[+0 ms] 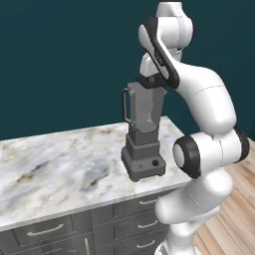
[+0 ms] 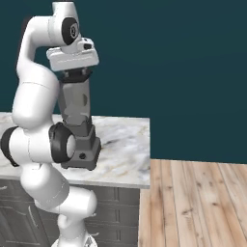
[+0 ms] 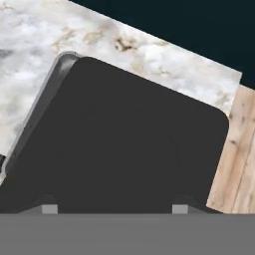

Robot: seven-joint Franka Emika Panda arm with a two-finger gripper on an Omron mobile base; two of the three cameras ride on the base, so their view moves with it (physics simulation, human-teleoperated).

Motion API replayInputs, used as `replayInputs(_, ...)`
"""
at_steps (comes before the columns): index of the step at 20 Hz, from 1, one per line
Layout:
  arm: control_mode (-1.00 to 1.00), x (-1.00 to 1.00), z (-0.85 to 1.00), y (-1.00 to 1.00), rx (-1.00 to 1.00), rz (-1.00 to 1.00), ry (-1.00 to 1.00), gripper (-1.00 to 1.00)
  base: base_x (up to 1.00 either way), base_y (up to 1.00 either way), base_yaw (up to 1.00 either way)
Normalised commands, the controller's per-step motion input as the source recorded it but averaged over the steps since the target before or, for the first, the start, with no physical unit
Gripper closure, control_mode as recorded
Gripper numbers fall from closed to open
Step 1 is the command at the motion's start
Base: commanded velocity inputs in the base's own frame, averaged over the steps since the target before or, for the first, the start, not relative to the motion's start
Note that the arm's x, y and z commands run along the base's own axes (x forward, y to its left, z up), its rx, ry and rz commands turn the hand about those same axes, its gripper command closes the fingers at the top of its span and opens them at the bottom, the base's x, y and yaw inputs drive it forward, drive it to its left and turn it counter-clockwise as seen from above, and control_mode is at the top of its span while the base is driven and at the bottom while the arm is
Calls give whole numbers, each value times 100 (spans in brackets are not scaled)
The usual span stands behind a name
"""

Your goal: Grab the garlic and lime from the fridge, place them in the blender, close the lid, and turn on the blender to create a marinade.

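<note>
The grey blender point(image 1: 143, 149) stands on the marble counter point(image 1: 60, 164) near its right end, with its knob and red button facing front. My gripper point(image 1: 152, 79) hangs straight down over the jar's top, open around the flat black lid point(image 3: 139, 144). In the hand view the lid lies between my spread fingertips, and the jar's grey rim point(image 3: 50, 84) peeks out along its upper left, so the lid sits slightly off the rim. From the right base view, my gripper point(image 2: 77, 75) meets the top of the blender point(image 2: 77, 103). Garlic, lime and fridge are out of view.
The counter ends just right of the blender, where wooden floor point(image 2: 193, 202) begins. Grey drawers point(image 1: 50, 231) run under the counter. A dark teal wall stands behind. My own arm curves close past the blender's right side.
</note>
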Motion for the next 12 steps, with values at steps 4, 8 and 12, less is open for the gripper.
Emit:
replayInputs(4, -100, 0, -22, 13, 11, 11, -2, 100, 0, 0, 0)
replayInputs(8, -100, 0, -21, 15, 11, 11, -8, 100, 0, 0, 0)
replayInputs(12, -100, -3, -31, 10, 0, 5, -7, 100, 0, 0, 0)
